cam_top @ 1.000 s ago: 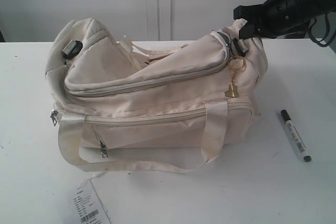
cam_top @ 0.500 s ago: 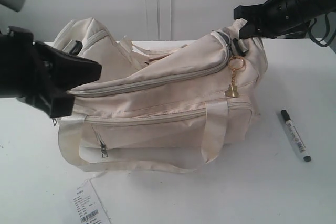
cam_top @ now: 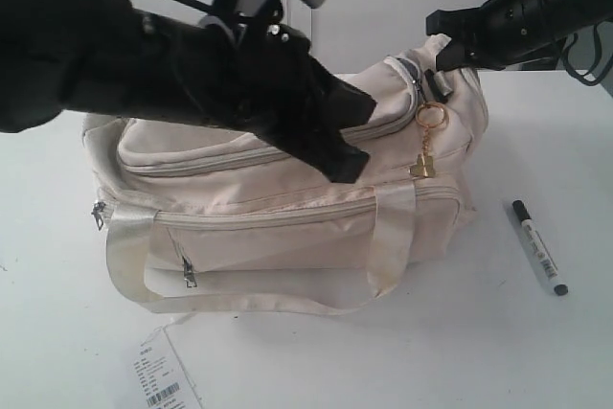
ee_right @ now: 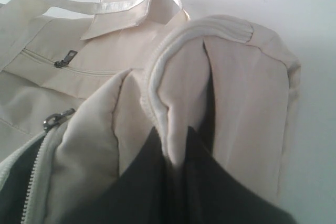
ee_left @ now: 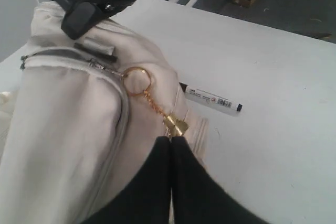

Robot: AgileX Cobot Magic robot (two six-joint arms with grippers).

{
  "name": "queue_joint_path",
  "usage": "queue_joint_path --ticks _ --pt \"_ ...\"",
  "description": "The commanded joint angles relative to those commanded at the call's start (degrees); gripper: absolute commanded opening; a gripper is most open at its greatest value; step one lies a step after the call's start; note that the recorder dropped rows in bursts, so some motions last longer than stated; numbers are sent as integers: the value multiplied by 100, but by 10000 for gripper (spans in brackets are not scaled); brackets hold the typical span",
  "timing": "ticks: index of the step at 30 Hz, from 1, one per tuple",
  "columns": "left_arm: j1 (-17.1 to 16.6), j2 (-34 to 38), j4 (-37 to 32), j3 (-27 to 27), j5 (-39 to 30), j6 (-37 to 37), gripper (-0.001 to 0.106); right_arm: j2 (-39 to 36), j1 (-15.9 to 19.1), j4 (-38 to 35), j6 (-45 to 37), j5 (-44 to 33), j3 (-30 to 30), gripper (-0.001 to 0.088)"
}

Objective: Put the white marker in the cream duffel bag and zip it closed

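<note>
The cream duffel bag (cam_top: 287, 213) lies on the white table, its top zip open at the right end. My right gripper (cam_top: 442, 43) is shut on a fold of the bag's end fabric (ee_right: 176, 129), holding it up. My left gripper (cam_top: 350, 155) reaches across the bag's top; its fingers are shut with nothing between them (ee_left: 171, 141), the tips just short of the gold charm (ee_left: 176, 125). The white marker (cam_top: 538, 247) lies on the table to the right of the bag, apart from both grippers; it also shows in the left wrist view (ee_left: 212, 98).
A white paper barcode tag (cam_top: 163, 380) lies at the table's front left. The bag's webbing handle (cam_top: 393, 237) hangs down its front. A grey zip pull (ee_right: 56, 119) sits beside the dark opening. Bare table lies around the marker.
My left arm came in from the left and swept across the top of the bag toward its right end. The right gripper, bag end and marker have not moved.
</note>
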State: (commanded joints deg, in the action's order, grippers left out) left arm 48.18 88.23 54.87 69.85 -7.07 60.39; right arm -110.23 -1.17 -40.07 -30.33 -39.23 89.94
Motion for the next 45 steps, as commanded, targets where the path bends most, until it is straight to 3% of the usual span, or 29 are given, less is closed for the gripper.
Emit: queue_joint_path --ticks 8,18,20,24,27,30,38,45 --pt "51 644 0 644 -12 412 0 0 0 0 0 0 0 0" --pt "51 1303 0 1210 -314 2719 1 0 0 0 0 8 0 0" --pt "51 1429 0 1295 -322 3300 43 0 0 0 0 8 0 0" --pt "51 1596 0 1355 -244 4243 257 0 0 0 0 15 0 0" --pt "51 1662 0 1355 -37 4341 410 0 0 0 0 15 0 0" --pt "51 1709 0 1355 268 4542 482 0 0 0 0 15 0 0" --pt "51 1722 -94 1355 577 4943 483 0 0 0 0 15 0 0" --pt "51 1778 -766 1355 596 5277 483 0 0 0 0 15 0 0"
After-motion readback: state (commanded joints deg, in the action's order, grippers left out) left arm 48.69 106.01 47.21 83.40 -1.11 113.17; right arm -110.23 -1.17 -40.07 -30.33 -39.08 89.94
